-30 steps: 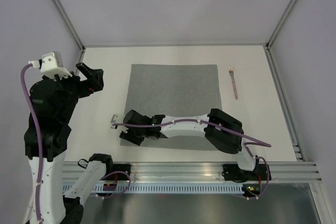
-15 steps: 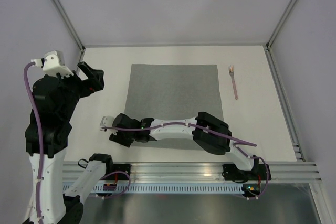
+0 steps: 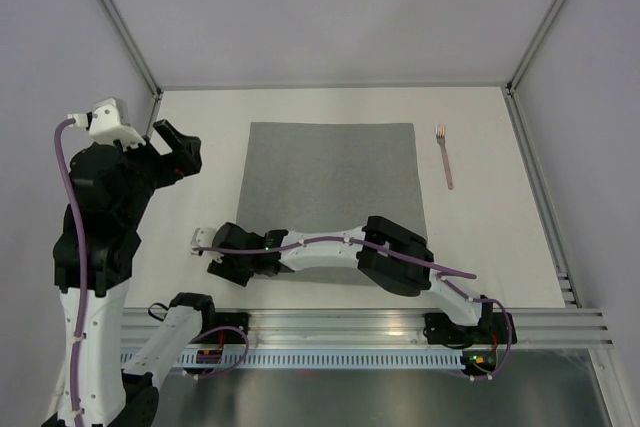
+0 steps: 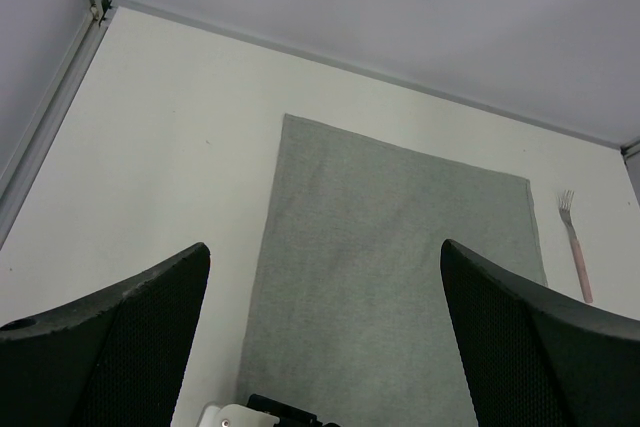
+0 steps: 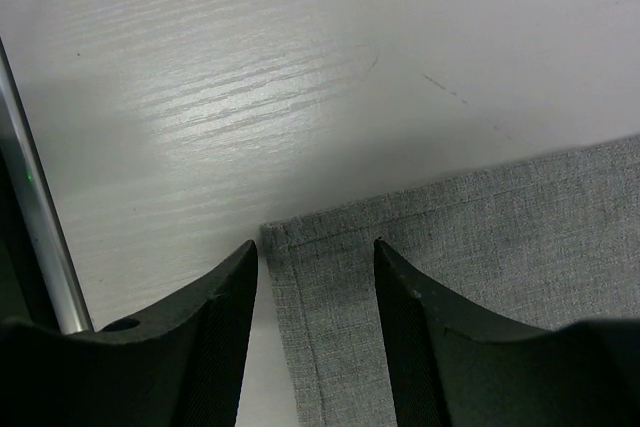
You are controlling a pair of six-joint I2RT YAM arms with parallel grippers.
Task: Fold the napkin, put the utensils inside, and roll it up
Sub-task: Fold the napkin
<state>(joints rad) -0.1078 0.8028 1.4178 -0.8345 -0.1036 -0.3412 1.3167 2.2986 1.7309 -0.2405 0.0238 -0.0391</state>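
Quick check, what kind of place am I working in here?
Probably a lab robot cell: white table, plain walls on aluminium posts, a napkin and fork laid out.

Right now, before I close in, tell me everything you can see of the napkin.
The napkin is a plain mid-grey, matte woven cloth, roughly square, with a stitched hem along its edges. It lies flat and unfolded on the white table. The right arm crosses over its near edge, and the right hand hangs open with its fingers straddling the near-left corner; contact cannot be judged. The fork lies apart to its right, not touching it.
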